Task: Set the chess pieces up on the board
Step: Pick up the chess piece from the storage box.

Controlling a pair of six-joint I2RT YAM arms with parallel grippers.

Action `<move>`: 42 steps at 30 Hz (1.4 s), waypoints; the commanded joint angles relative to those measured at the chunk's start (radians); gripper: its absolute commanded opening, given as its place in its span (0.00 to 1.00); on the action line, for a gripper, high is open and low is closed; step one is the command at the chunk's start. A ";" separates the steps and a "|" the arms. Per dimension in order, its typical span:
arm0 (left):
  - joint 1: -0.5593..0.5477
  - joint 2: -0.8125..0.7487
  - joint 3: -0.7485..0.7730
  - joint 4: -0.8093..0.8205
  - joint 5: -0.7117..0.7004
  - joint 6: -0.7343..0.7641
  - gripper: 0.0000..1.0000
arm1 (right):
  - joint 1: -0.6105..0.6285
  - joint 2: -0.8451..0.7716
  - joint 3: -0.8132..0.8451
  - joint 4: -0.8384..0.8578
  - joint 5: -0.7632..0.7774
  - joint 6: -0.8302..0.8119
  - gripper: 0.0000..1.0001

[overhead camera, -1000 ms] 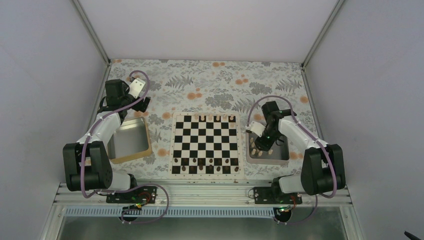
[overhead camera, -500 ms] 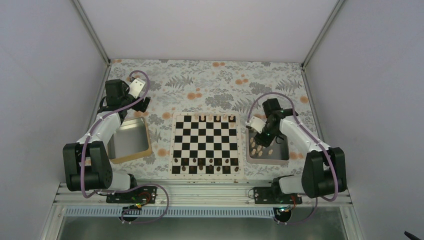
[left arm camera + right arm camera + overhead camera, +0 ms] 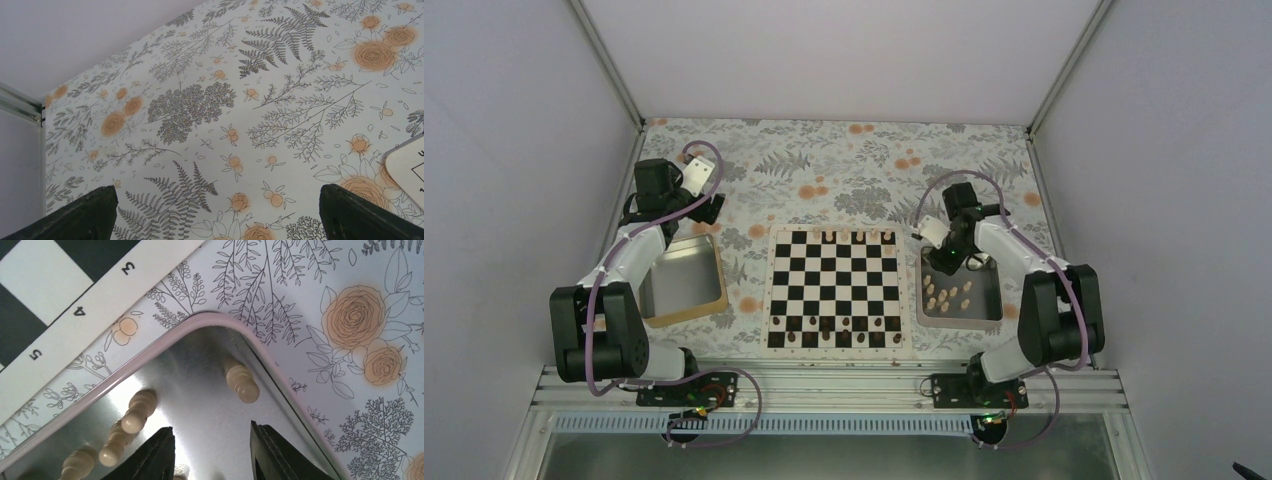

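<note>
The board (image 3: 834, 290) lies in the middle of the table. Several pale tan chess pieces (image 3: 852, 237) stand on its far row; dark ones stand on the near rows. More pale pieces (image 3: 946, 297) lie loose in the steel tray (image 3: 994, 312) right of the board. My right gripper (image 3: 951, 262) hangs open and empty over the tray's far end. In the right wrist view it (image 3: 212, 440) sits between one lying piece (image 3: 241, 382) and others (image 3: 136, 410). My left gripper (image 3: 709, 208) is open and empty over the cloth at the far left; its fingers (image 3: 75, 215) frame bare cloth.
A steel tray with a tan rim (image 3: 686, 315) sits left of the board under my left arm. The right tray's rim (image 3: 150, 360) and the board's numbered border (image 3: 75, 315) show in the right wrist view. A pale board corner (image 3: 407, 167) shows in the left wrist view. Walls close in on three sides.
My right gripper has moved from the middle of the right tray to its far end, still empty. The left arm has not moved.
</note>
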 commanded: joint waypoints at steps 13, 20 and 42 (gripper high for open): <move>0.006 0.022 0.010 0.018 0.014 0.004 1.00 | 0.002 0.110 0.043 0.097 0.013 0.019 0.39; 0.006 0.028 0.009 0.020 0.014 0.004 1.00 | 0.004 0.137 0.045 0.116 0.005 0.015 0.36; 0.006 0.039 0.014 0.017 0.017 0.006 1.00 | 0.004 0.032 0.021 0.037 -0.010 0.026 0.32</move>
